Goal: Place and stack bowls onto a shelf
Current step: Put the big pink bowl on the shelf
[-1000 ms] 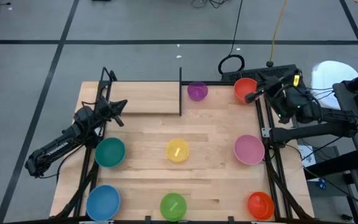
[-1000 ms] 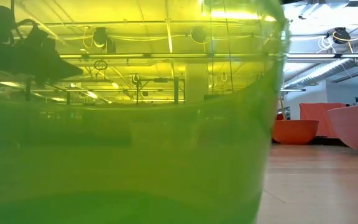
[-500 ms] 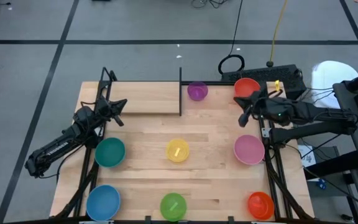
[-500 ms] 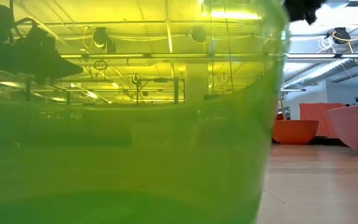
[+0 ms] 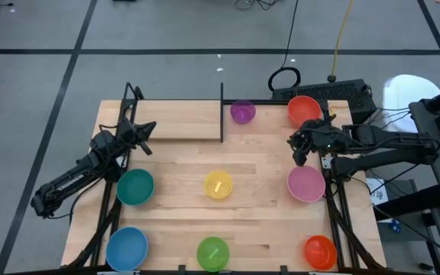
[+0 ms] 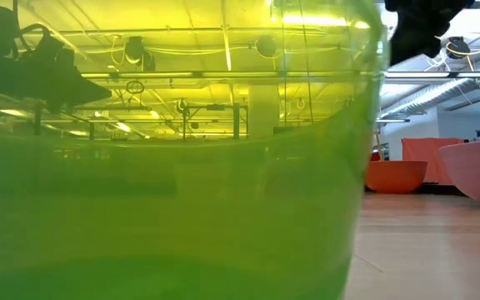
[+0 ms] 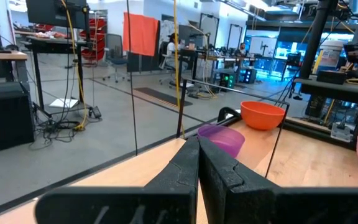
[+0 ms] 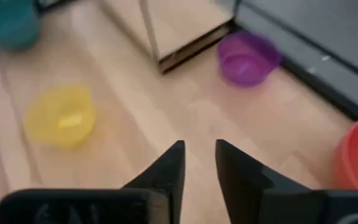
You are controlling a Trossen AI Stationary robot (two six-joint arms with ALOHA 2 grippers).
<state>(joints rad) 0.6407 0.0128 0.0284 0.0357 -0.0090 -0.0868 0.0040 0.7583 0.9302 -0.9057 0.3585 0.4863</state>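
Several bowls sit base-down on the tabletop: purple (image 5: 242,112) and orange (image 5: 304,109) at the far side, yellow (image 5: 218,185) in the middle, pink (image 5: 306,184), teal (image 5: 135,187), blue (image 5: 126,248), green (image 5: 212,252) and red (image 5: 320,250). The shelf plank (image 5: 178,122) lies at the far left, its black rod (image 5: 221,111) beside the purple bowl. My right gripper (image 8: 199,158) hangs open, tipped down, above bare wood between the orange and pink bowls (image 5: 297,153). My left gripper (image 7: 197,152) is shut and level at the shelf's left end (image 5: 150,130).
Black frame rails (image 5: 331,191) run along the table's right and left edges. The green bowl (image 6: 165,208) stands right against the low camera and fills most of that view. Bare wood lies between the yellow and pink bowls (image 5: 262,168).
My right gripper has swung from beside the orange bowl toward the table's near edge and downward, tipping its fingers down and rolling. In the low view it has come into sight at the top right. No bowl has moved.
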